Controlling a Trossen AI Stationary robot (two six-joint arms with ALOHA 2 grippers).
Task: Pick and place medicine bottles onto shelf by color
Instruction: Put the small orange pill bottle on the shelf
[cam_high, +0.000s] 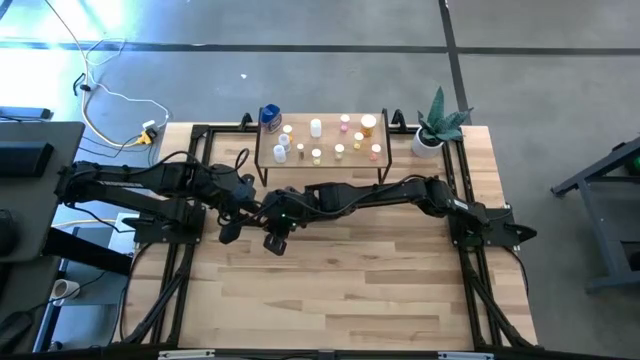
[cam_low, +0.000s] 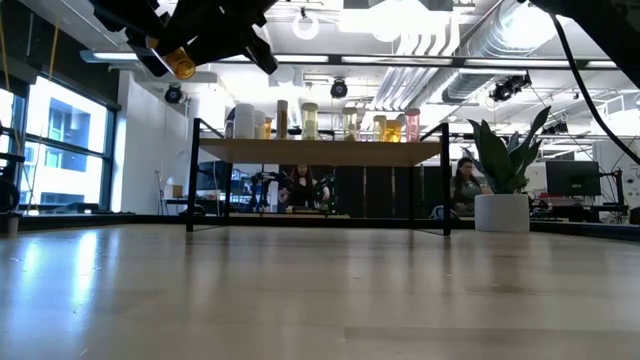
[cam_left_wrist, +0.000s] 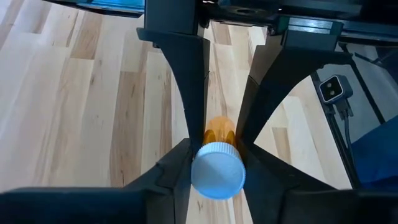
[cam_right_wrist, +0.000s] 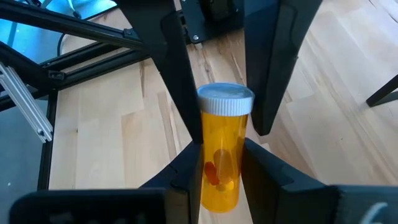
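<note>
While the two arms meet above the left part of the table (cam_high: 340, 290), both grippers close on one orange bottle (cam_right_wrist: 222, 155): the right gripper (cam_right_wrist: 217, 152) pinches its amber body, and the left gripper (cam_left_wrist: 214, 146) has its dark fingers pressed against the sides near the white ribbed cap (cam_left_wrist: 217, 171). In the low view the bottle (cam_low: 182, 65) hangs well above the tabletop, tilted, with clear air beneath it.

Near the table's far edge stands the shelf (cam_high: 320, 163), a light-wood board on thin black legs, carrying the other medicine bottles (cam_high: 330, 135) in loose groups: white ones and a blue-topped one (cam_high: 269, 117) to the left, pink and orange ones to the right. Just right of the shelf sits a potted plant (cam_high: 436, 128) in a white pot. The whole near half of the pale plank tabletop lies bare, bounded left and right by the black frame rails (cam_high: 175, 270). Smooth translucent plastic shows a few pills inside the held bottle.
</note>
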